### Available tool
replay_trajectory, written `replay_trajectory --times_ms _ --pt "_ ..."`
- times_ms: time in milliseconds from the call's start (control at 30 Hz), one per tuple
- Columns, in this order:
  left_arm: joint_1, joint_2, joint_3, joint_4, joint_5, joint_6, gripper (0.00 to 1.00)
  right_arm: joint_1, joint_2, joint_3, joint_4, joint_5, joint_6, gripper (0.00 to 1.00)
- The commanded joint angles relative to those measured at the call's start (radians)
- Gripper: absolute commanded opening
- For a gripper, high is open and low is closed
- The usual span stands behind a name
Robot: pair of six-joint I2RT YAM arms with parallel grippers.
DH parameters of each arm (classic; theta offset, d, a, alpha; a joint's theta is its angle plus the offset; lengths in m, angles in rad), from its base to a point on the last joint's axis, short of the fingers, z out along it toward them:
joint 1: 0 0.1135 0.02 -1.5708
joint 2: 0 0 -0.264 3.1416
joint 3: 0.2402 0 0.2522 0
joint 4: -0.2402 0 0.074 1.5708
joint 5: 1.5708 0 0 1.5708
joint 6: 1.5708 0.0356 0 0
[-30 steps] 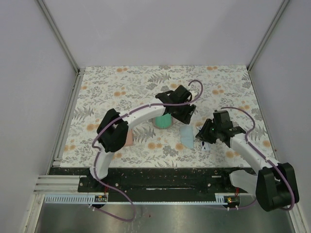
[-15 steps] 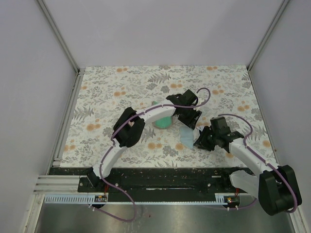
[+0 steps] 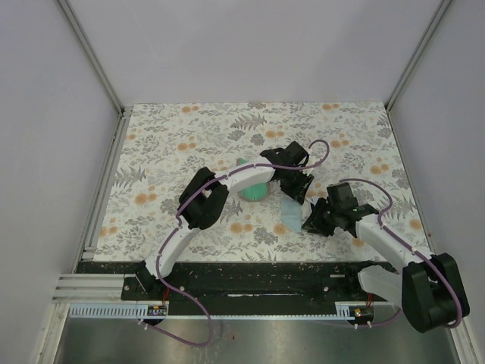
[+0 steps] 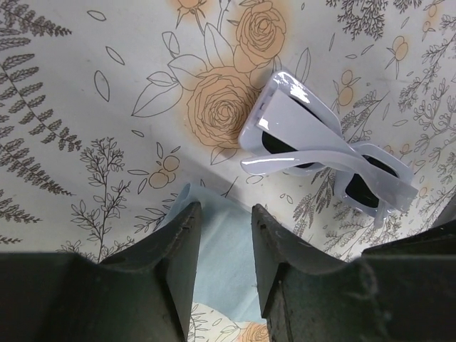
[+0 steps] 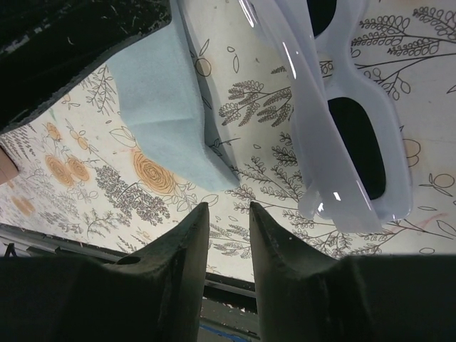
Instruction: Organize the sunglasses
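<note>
On the floral surface (image 3: 167, 144) a light blue cloth (image 4: 214, 263) lies with the white-framed sunglasses (image 4: 328, 153) folded just beside it, between the two arms' ends. The left pincer (image 4: 224, 214) and right pincer (image 5: 228, 210) each hover low there, fingers narrowly parted, gripping nothing.

From my seat the cell looks pretty plain: pale bare walls (image 3: 250, 45) on three sides, aluminium corner posts (image 3: 91, 53), soft even light. The table wears a floral cloth (image 3: 167, 136), grey ferns and orange roses. Black base rail (image 3: 250, 282) up front, brushed metal surface (image 3: 250, 341) below it.
</note>
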Motion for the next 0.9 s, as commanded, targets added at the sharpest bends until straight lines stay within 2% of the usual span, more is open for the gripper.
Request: replay_trajectory --times_ms 0,267,433,733,800,867 --pt "-0.006 0.034 0.013 0.013 0.052 0.009 0.37 0.016 0.030 0.014 0.036 0.001 -0.005 0.38" --pt "-0.001 0.046 0.021 0.008 -0.020 -0.012 0.18 0.054 0.111 0.045 0.068 0.075 -0.021 0.39" --pt "0.023 0.020 0.004 0.016 -0.074 -0.038 0.16 0.089 0.143 0.073 0.081 0.148 -0.039 0.39" --pt "0.059 -0.004 -0.045 0.040 -0.033 -0.054 0.17 0.169 0.257 0.125 0.085 0.193 -0.048 0.37" --pt "0.060 -0.003 -0.042 0.040 -0.030 -0.055 0.17 0.181 0.257 0.122 0.085 0.193 -0.039 0.32" --pt "0.059 -0.001 -0.043 0.040 -0.030 -0.055 0.17 0.183 0.251 0.117 0.073 0.192 -0.036 0.20"
